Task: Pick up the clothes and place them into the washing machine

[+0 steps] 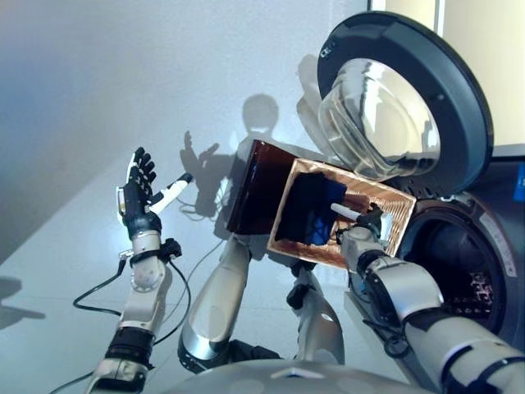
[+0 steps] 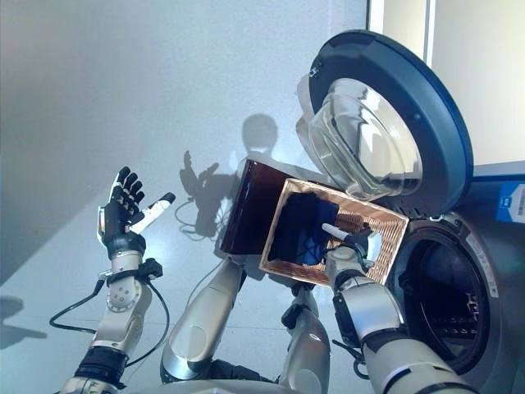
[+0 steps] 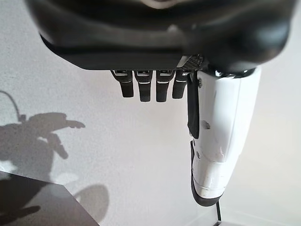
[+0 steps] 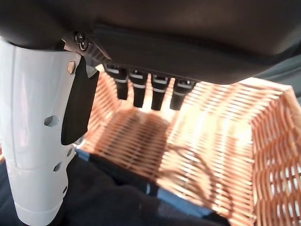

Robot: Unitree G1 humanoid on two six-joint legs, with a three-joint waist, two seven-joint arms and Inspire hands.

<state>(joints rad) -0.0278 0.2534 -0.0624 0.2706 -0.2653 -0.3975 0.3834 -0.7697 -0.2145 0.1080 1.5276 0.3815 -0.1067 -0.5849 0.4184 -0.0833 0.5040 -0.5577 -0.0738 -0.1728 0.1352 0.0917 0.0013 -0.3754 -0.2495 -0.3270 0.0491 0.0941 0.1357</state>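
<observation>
Dark blue clothes lie in the shallow wicker basket, which rests on a low dark brown box beside the washing machine. My right hand hovers over the basket's near side with fingers and white-covered thumb straight and holds nothing. In the right wrist view the dark clothes lie just past the thumb, with bare wicker beyond the fingers. My left hand is raised at the left, open and empty, far from the basket. It also shows in the left wrist view.
The washing machine's round door stands wide open above the basket. The dark drum opening is to the right of the basket. Pale floor spreads to the left.
</observation>
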